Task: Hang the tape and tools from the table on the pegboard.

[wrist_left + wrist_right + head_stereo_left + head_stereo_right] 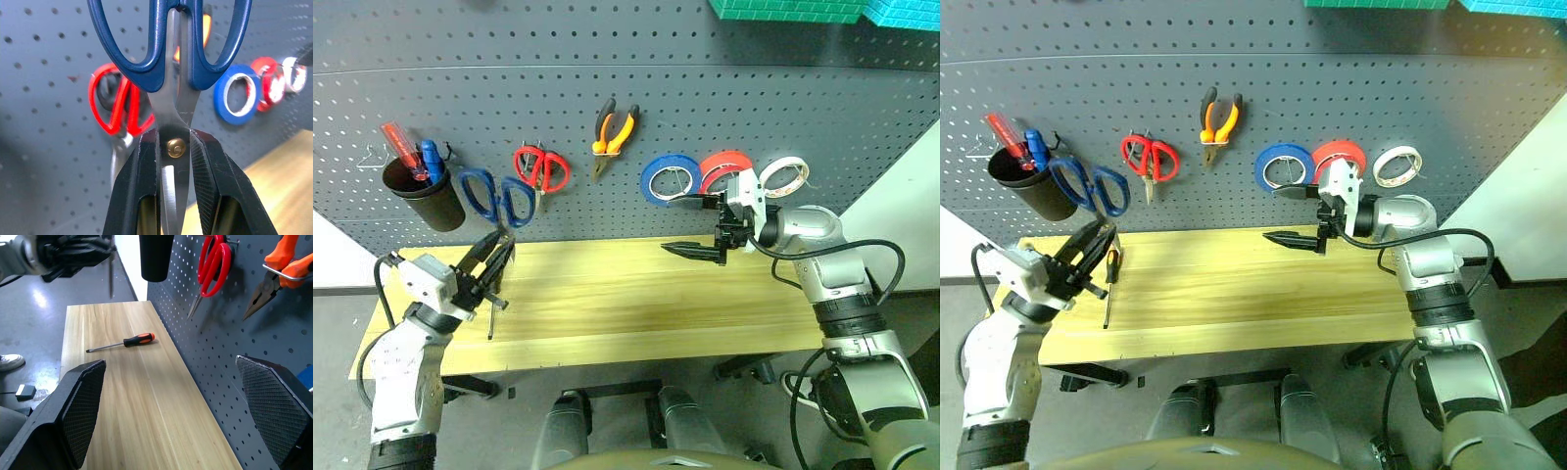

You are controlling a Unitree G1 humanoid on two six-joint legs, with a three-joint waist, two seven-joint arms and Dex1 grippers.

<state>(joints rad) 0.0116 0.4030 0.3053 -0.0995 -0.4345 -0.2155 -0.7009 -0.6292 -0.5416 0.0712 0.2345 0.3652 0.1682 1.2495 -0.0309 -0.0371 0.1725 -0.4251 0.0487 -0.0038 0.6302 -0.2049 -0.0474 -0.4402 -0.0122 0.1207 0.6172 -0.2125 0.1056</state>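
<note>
The left end effector (pixel 487 262) is clenched on the blue-handled scissors (pixel 174 58) at the pivot, handles up near the pegboard (pixel 607 59). Stiff, slick steel could twist. The right end effector (pixel 171 406) is released; the screwdriver (pixel 122 342) lies on the surface (pixel 636 304).

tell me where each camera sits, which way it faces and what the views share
Left and right eye views: on the head, looking forward and down at the pegboard and table; both arms show.
Left wrist view: along the left gripper, shut on blue-handled scissors, facing the pegboard.
Right wrist view: between the open right gripper's fingers, along the table; the left gripper appears far off.
Shared: the red scissors, the screwdriver on the table.
</note>
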